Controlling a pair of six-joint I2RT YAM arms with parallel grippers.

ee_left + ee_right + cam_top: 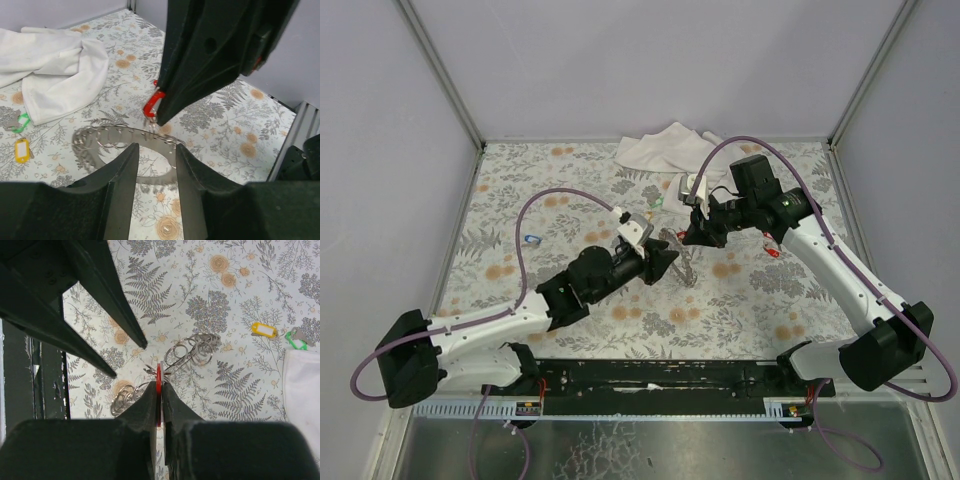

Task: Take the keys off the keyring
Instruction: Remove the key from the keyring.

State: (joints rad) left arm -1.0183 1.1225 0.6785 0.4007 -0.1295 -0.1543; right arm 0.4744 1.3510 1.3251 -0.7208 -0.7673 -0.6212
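Note:
The keyring, a silvery chain of linked rings (680, 256), hangs in the air above the floral table between both grippers; it also shows in the left wrist view (107, 141) and the right wrist view (194, 349). My right gripper (160, 386) is shut on a red key (159, 375) still hooked to the chain, held well above the table (152, 106). My left gripper (156, 150) is open, its fingers (127, 167) straddling the chain from the near side without touching it. In the top view the left gripper (670, 258) and right gripper (692, 238) almost meet.
A white cloth (665, 148) lies at the back. A green key (655, 205) and a yellow tag (22, 150) lie loose near it. Another red key (772, 252) lies beside the right arm, a blue key (530, 239) far left.

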